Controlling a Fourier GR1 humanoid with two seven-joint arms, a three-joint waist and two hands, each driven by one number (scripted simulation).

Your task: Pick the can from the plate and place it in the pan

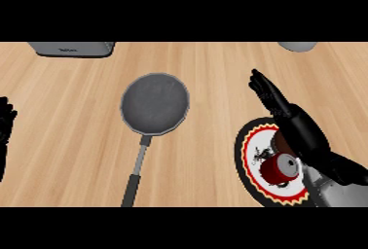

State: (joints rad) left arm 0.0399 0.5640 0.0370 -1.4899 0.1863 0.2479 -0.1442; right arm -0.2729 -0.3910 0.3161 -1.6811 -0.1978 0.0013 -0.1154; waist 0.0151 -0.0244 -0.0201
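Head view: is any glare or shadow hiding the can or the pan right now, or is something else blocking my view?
Head view: light is even, with no glare on the pan; only a soft shadow edges the pan. The can lies on the plate, partly covered by the right hand, not by shadow. The left hand is cut by the view's left edge.

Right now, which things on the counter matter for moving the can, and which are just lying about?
Job:
can, lying on the plate
plate, lower right
pan, centre
right hand, open above the plate

Lying about:
grey appliance, top left
grey object, top right
left hand, resting at left edge
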